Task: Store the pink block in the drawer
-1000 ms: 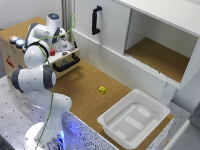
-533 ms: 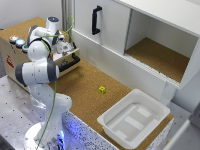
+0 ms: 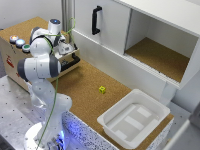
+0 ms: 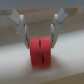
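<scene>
Over the last second the arm has lowered the gripper [image 3: 64, 46] over the open drawer [image 3: 70, 56], its fingers [image 4: 20, 25] closed on the pink block [image 4: 41, 51] directly below them, ready for release.

The arm [image 3: 42, 65] reaches over the open drawer [image 3: 70, 57]; a yellow cube [image 3: 102, 90] lies apart.
</scene>
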`<move>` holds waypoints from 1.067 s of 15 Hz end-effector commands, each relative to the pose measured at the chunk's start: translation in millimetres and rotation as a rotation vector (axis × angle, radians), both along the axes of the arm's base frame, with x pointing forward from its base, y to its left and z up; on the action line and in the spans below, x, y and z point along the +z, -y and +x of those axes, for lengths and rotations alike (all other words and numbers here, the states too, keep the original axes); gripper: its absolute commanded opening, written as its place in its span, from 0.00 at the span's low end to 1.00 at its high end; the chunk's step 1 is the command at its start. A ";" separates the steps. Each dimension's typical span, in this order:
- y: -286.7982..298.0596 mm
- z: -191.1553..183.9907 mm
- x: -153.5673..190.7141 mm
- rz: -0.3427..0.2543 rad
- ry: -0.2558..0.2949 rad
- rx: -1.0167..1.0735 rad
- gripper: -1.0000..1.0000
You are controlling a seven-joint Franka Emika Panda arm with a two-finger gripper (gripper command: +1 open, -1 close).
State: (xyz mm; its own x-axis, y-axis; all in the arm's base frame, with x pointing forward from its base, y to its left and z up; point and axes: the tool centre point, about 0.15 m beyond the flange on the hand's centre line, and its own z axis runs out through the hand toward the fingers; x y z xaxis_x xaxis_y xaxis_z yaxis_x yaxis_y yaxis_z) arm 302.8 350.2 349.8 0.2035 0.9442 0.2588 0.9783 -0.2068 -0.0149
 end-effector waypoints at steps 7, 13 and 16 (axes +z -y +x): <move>33.3 -4.1 92.2 0.037 0.065 0.016 1.00; 59.4 0.8 121.8 -0.017 0.163 -0.197 1.00; 69.3 4.1 122.3 -0.041 0.231 -0.326 1.00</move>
State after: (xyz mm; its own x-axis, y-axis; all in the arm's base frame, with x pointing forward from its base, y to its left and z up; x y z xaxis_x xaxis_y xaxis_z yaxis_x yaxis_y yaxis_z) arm 311.8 293.2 461.6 0.3126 0.8950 0.3181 0.9286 -0.3585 0.0962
